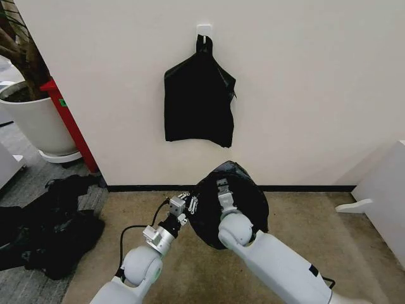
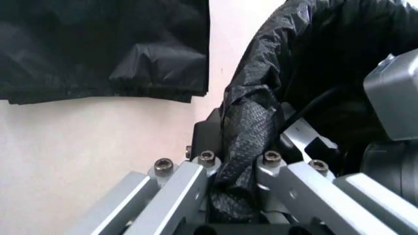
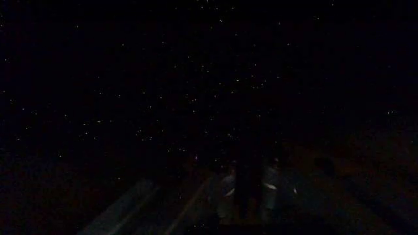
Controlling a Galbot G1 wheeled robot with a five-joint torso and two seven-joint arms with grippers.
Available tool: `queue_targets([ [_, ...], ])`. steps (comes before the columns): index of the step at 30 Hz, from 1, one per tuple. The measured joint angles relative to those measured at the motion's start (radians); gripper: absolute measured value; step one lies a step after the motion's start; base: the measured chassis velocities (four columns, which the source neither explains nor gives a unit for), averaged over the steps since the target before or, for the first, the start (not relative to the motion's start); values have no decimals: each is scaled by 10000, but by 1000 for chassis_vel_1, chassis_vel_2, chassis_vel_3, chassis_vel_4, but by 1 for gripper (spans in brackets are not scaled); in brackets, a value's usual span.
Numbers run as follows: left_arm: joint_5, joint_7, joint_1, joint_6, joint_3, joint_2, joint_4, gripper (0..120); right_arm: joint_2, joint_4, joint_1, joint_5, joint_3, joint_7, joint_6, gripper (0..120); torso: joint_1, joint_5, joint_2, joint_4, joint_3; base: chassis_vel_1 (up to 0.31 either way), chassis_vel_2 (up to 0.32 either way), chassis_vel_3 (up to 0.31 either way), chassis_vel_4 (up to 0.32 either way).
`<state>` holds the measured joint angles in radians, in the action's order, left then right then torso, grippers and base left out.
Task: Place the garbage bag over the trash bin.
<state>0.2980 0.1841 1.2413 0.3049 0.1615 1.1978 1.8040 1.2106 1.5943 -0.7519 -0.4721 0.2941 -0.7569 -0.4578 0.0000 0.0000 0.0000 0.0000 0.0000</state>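
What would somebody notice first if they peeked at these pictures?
Probably the shiny black garbage bag bunched up in the middle, just above the floor by the wall. The left gripper is pinching its edge, while the right gripper is tucked in the bag's folds. Above them, a flat black bundle hangs from a hook on the wall.

The garbage bag (image 1: 237,202) sits between the left tool (image 1: 188,206) and right arm (image 1: 278,259).
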Motion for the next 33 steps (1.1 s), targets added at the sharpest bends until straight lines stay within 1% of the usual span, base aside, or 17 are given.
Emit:
queue_targets([
  [4,4,3,4,0,1,-3,8,3,-49,98,-53,-108,-25,-88,-65,0,0,0,0,0,0,0,0,0,0],
  [6,9,3,5,0,1,3,8,3,-77,272,-115,-128,-23,57,204,0,0,0,0,0,0,0,0,0,0],
  [8,89,-13,-1,-4,1,14,2,3,-175,699,-289,-135,83,536,854,0,0,1,0,1,0,0,0,0,0],
  [14,399,-234,-117,-269,72,31,-57,3,-407,1673,-827,-169,455,830,1046,0,0,0,0,0,0,0,0,0,0],
  [17,468,-515,-231,-730,153,42,-86,3,-515,2467,-1352,-73,632,1043,1036,11,0,0,0,-2,-1,0,0,0,0],
  [18,481,-653,-279,-929,181,47,-107,3,-531,2829,-1541,10,689,1094,982,18,0,0,0,0,-1,0,0,0,0],
  [19,481,-653,-279,-929,181,47,-107,3,-531,2829,-1541,10,689,1094,982,18,0,0,0,0,-1,0,0,0,0],
  [21,562,-874,-345,-1216,199,63,-133,3,-543,3244,-1795,289,753,1211,919,23,0,0,0,2,-1,0,0,0,0],
  [23,861,-1286,-454,-1683,213,104,-139,3,-602,3589,-2159,955,750,1465,1006,32,0,0,0,2,-1,0,0,0,0],
  [25,1337,-1857,-582,-2374,231,136,-92,3,-724,3828,-2661,1844,569,1990,1724,41,0,0,0,-2,-1,0,0,0,0],
  [26,1492,-2081,-616,-2649,244,141,-62,3,-755,3875,-2803,2086,483,2175,2050,45,0,0,1,-1,-1,0,0,0,0],
  [27,1492,-2081,-616,-2649,244,141,-62,3,-755,3875,-2803,2086,483,2175,2050,45,0,0,1,-1,-1,0,0,0,0],
  [28,1691,-2428,-659,-3064,267,151,-17,3,-782,3932,-2958,2364,379,2378,2440,47,0,0,0,-3,-1,0,0,0,0],
  [29,2288,-3446,-797,-4184,349,218,103,3,-806,4065,-3247,2912,174,2720,3166,53,0,-1,1,-2,-1,0,0,0,0],
  [30,2900,-4197,-924,-4899,425,290,167,3,-802,4148,-3438,3342,9,2932,3742,58,0,1,0,0,-1,0,0,0,0],
  [32,4086,-5264,-1177,-5844,565,441,221,3,-766,4169,-3717,4109,-380,3291,4800,67,0,0,0,3,-1,0,0,0,0],
  [33,4086,-5264,-1177,-5844,565,441,221,3,-766,4169,-3717,4109,-380,3291,4800,67,0,0,0,3,-1,0,0,0,0],
])
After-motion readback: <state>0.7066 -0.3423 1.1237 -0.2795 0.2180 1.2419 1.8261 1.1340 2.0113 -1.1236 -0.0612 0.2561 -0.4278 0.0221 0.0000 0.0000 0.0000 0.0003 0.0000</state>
